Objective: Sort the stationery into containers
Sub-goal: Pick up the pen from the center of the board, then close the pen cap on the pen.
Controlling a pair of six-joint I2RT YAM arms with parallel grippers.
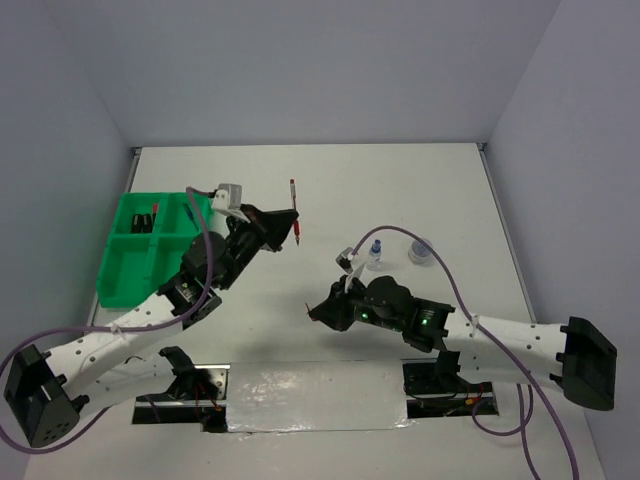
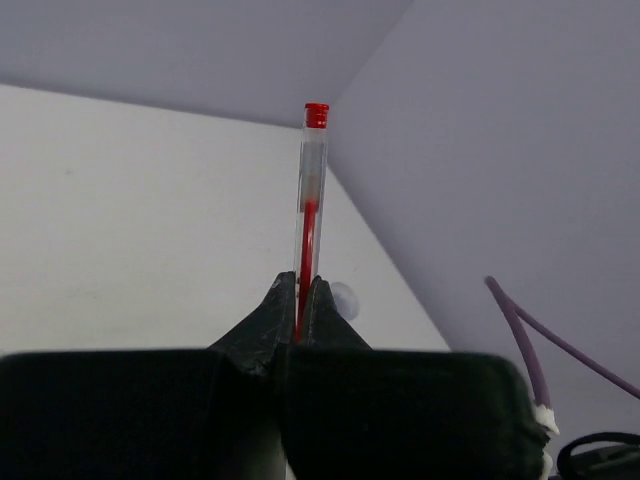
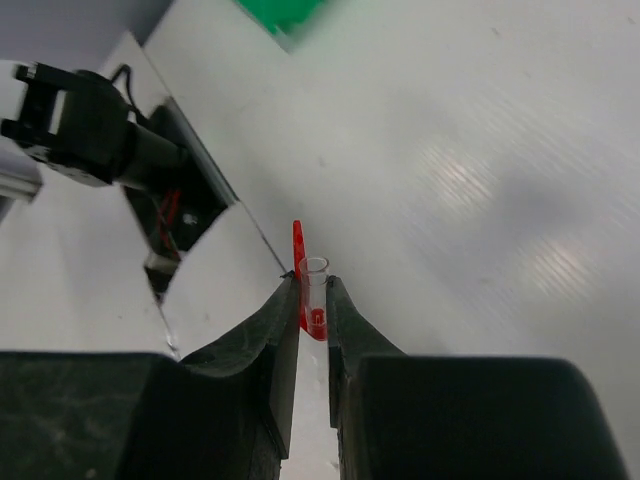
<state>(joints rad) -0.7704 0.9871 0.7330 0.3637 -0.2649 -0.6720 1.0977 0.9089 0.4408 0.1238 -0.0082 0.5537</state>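
Note:
My left gripper (image 1: 285, 226) is shut on a thin red pen (image 1: 294, 212) and holds it above the table, right of the green tray (image 1: 125, 270). In the left wrist view the pen (image 2: 310, 195) sticks up from between the closed fingertips (image 2: 282, 300). My right gripper (image 1: 318, 312) is shut on a clear pen cap with a red clip (image 3: 314, 295), held above the table's near middle. Black highlighters (image 1: 140, 220) lie in the tray's far left compartment. The blue-capped bottle (image 1: 375, 255) and the translucent roll (image 1: 422, 250) stand on the table beyond the right arm.
A shiny metal strip (image 1: 320, 395) runs along the near table edge between the arm bases. A purple cable (image 1: 440, 262) loops over the right arm near the bottle and roll. The tray's corner (image 3: 285, 12) shows at the top of the right wrist view.

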